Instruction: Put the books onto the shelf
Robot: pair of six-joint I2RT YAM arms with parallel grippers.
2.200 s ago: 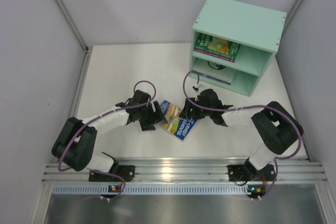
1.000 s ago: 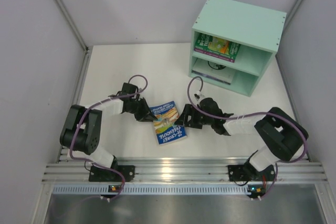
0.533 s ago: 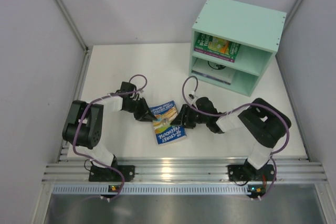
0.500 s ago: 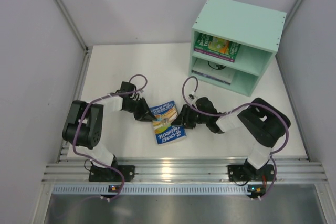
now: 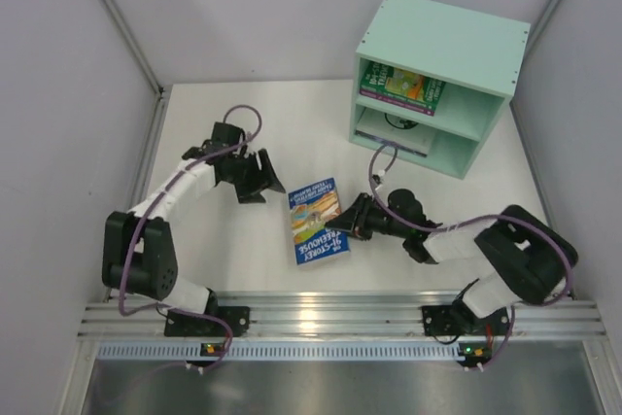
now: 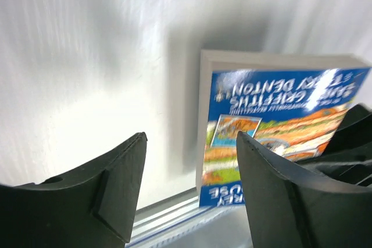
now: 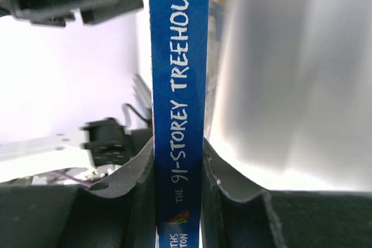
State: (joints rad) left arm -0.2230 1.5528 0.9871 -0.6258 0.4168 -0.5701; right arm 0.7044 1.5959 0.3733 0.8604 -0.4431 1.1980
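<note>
Blue book is held up off the white surface at the middle of the overhead frame, cover up. The right gripper is clamped on its spine edge, and the wrist view shows the spine pinched narrowly between both fingers. The left gripper stands wide and holds nothing, up and left of the book and apart from it.

The main risk is the one-edge hold. With only the spine caught, the book's weight hangs out to the left, so on lifting further it could swing down, twist in the grip, or let the cover and pages fan open. How deep the fingers reach onto the covers cannot be told, and a shallow bite would likely slip.

The shelf is at the upper right, with a green book in its upper compartment and a second book in the lower one. A drooping or opened book could catch on the dividing board or the front edge, jam against the books already inside, or push the shelf backward
</note>
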